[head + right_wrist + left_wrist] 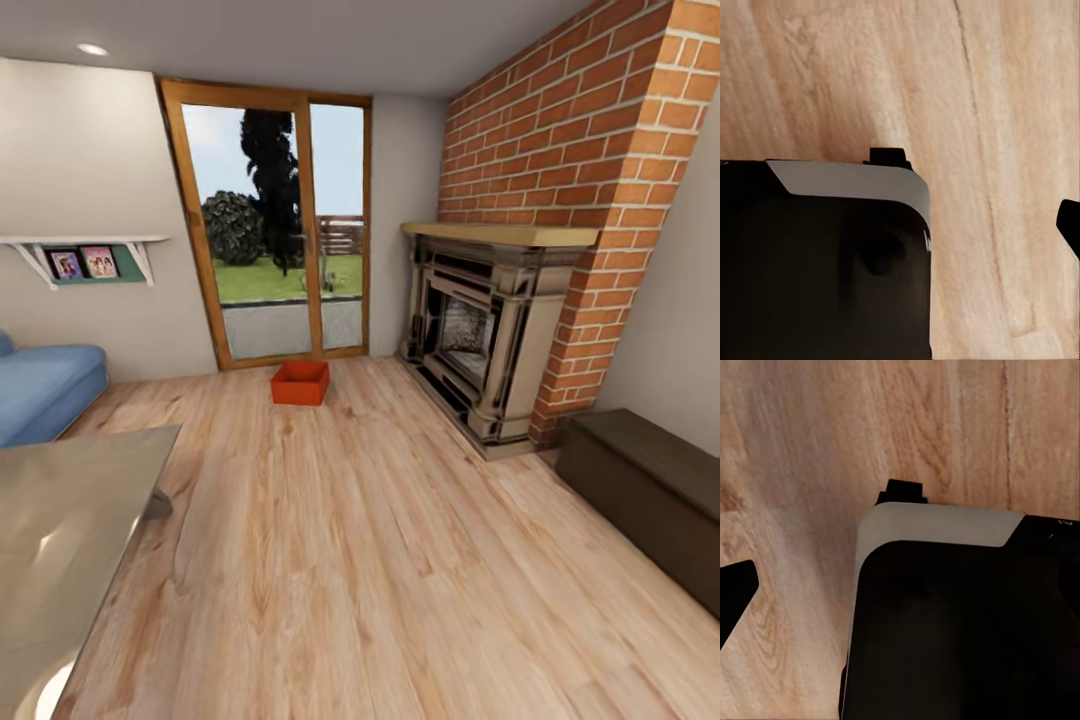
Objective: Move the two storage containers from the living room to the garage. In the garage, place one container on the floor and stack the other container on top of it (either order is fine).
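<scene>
Light wood flooring [380,560] stretches ahead of me to one orange-red storage container [300,383] sitting before the glass door [270,225], and I cannot tell either gripper's finger state

Open wood floor [380,560] runs straight to the orange container [300,383] by the glass door [270,220], flanked by glass table [70,520] and sofa [45,385] left, fireplace [480,340] and dark cabinet [650,490] right.
</scene>
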